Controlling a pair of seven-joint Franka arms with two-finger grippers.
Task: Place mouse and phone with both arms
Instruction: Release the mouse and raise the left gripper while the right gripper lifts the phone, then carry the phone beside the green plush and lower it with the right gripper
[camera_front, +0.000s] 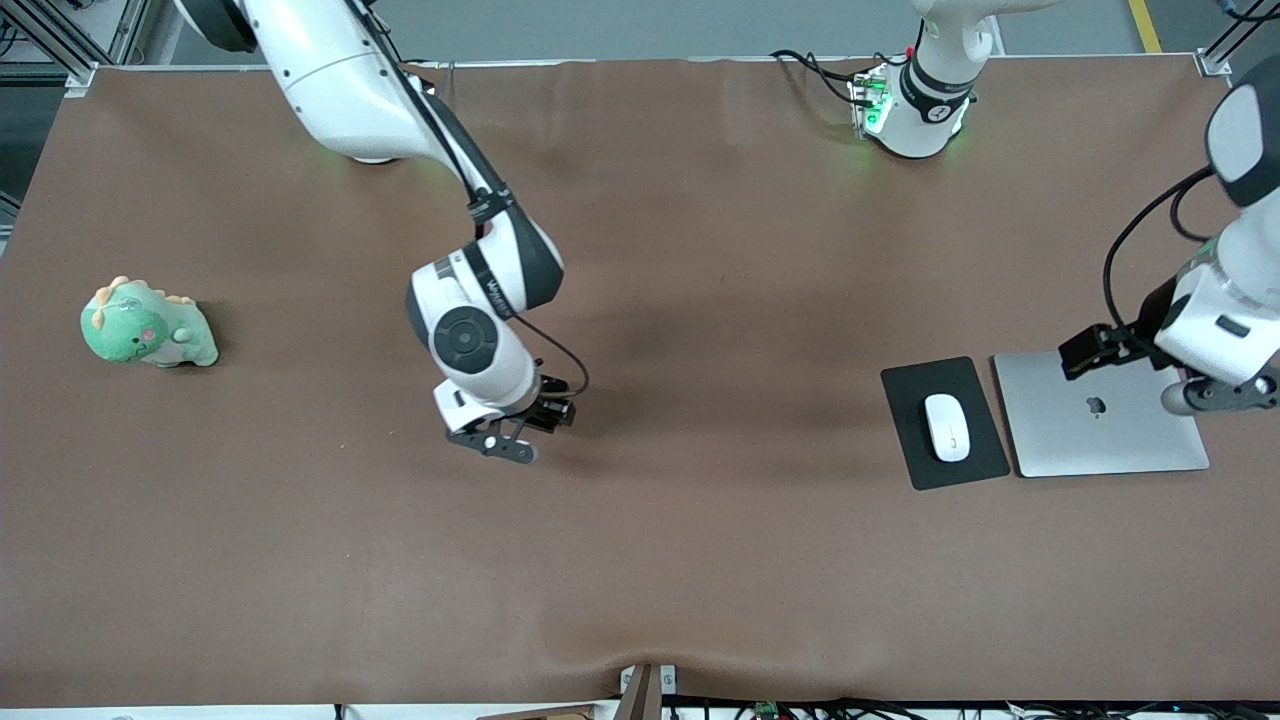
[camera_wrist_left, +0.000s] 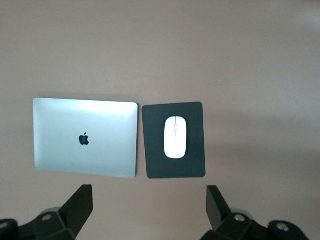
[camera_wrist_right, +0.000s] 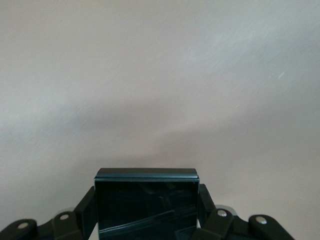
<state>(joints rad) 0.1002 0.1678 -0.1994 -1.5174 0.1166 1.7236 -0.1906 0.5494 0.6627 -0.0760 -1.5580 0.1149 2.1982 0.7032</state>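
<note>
The phone (camera_wrist_right: 146, 202) sits between the fingers of the right gripper (camera_front: 512, 432), which press on its two side edges; its dark glossy face looks toward the wrist camera and its top edge stands out past the fingertips. The gripper hangs over bare brown table (camera_front: 700, 560), around the middle of it, and I cannot tell if the phone already touches the surface. To do this step well, I judge the arm should go down slowly and straight, keep the phone level, and loosen the fingers only when the phone lies flat, so it does not drop or tip.

The mouse (camera_wrist_left: 174, 137) lies free on the black mouse pad (camera_wrist_left: 150, 165), its long axis along the pad. It is well ahead of the left gripper (camera_wrist_left: 150, 210) and between the lines of the two fingers, which are spread wide and hold nothing. This gripper hovers over the closed silver laptop (camera_front: 1130, 440), just beside the pad. A green dinosaur plush toy (camera_front: 145, 325) rests well apart, toward the right arm's end.
</note>
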